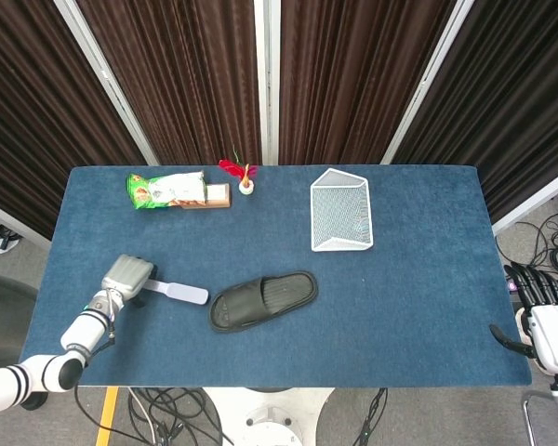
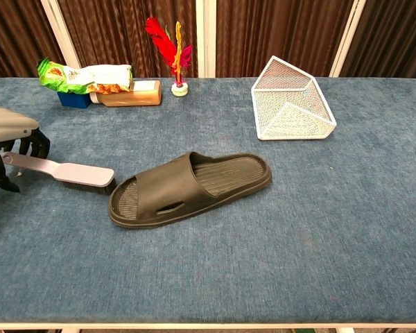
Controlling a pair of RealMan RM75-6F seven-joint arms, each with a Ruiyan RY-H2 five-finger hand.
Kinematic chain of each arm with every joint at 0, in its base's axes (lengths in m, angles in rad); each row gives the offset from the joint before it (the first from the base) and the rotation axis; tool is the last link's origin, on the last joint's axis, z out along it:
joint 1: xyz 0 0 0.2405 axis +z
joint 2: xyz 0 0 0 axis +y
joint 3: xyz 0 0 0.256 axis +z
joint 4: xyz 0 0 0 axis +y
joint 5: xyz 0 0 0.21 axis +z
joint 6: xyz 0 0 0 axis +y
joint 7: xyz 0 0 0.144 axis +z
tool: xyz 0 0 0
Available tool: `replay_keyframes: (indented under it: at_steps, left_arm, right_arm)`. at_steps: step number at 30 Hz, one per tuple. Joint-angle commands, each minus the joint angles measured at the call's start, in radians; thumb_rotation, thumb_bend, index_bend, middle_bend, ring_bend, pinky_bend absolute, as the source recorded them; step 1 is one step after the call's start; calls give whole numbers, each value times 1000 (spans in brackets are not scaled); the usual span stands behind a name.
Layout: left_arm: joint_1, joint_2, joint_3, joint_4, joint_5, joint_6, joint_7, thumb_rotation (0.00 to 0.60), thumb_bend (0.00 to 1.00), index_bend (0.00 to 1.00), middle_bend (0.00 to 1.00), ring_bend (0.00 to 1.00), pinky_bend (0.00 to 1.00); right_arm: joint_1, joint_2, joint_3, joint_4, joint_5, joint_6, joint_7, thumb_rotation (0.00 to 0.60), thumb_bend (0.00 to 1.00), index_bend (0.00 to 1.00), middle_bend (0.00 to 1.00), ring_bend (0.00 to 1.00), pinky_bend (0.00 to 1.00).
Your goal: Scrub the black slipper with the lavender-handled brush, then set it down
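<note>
Open carpet surrounds the slipper (image 2: 191,188); only the brush (image 2: 59,171) lies just beside its toe.

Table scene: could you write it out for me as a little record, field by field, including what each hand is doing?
brush: lavender-handled brush lying flat on the table, bristle end beside the slipper's toe
slipper: black slipper near the table's middle, sole down
left hand: left hand over the handle's end, fingers curved around it; firm grip not confirmed
right hand: right hand off the table's right edge, holding nothing
behind: white wire basket, snack bag, feather shuttlecock
</note>
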Motion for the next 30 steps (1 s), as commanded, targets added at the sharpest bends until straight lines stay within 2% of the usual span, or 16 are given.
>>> replay_keyframes:
  at_steps: [1, 9, 15, 30]
  left_arm:
    - [-9, -6, 6, 5, -12, -6, 3, 600, 127, 551, 564, 437, 464]
    - [-34, -10, 23, 4, -48, -9, 25, 600, 128, 572, 604, 486, 497]
    - [-49, -12, 38, 2, -75, -13, 35, 600, 128, 606, 673, 564, 553]
    - [-78, -15, 73, -9, -149, -18, 50, 600, 130, 615, 683, 575, 563]
  right_arm:
    - [-2, 0, 0, 1, 1, 2, 2, 600, 135, 0, 44, 0, 0]
    - [-5, 2, -1, 5, 4, 1, 12, 600, 136, 0, 46, 0, 0]
    - [-5, 1, -1, 7, 10, -4, 14, 600, 137, 0, 47, 0, 0]
    - [-11, 0, -2, 10, 19, -8, 18, 600, 136, 0, 47, 0, 0]
